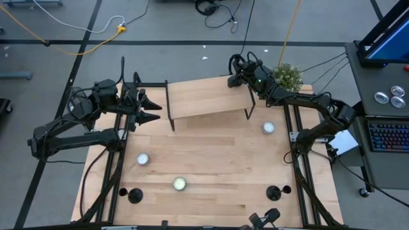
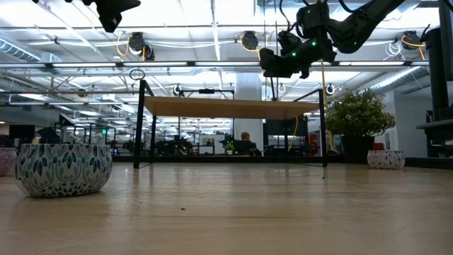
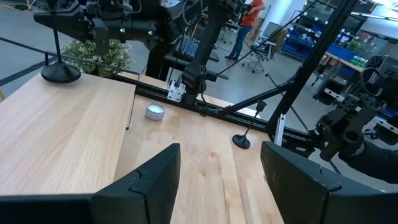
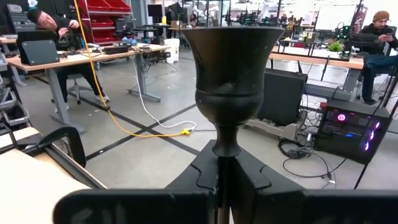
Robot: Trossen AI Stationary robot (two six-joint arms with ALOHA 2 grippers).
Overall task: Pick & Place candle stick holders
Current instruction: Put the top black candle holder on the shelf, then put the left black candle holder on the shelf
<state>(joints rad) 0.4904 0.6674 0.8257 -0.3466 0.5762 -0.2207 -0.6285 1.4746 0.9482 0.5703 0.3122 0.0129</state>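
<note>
One black candle stick holder (image 4: 230,62) stands upright at the far right corner of the raised wooden shelf (image 1: 204,99), with my right gripper (image 4: 225,180) shut on it. Its round base (image 3: 60,73) looks set on the shelf top. Two more holders stand on the table on their bases, one at the near left (image 1: 134,195) and one at the near right (image 1: 275,191). My left gripper (image 1: 156,110) hovers open off the shelf's left end, with nothing between its fingers (image 3: 149,180). My right gripper pinches the holder's thin stem (image 4: 225,152) just under the cup, between its two fingers. The fingers come in level from the table's right side and lie across the stem. The holder stays upright, cup on top, its base (image 3: 60,73) apparently on the shelf top.
Three tealight candles lie on the table: mid left (image 1: 142,158), near centre (image 1: 180,184) and right (image 1: 268,128). A potted plant (image 1: 287,75) stands to the right of the shelf's right end. Dark frame rails (image 1: 300,160) run along both table sides. People sit at desks in the room beyond.
</note>
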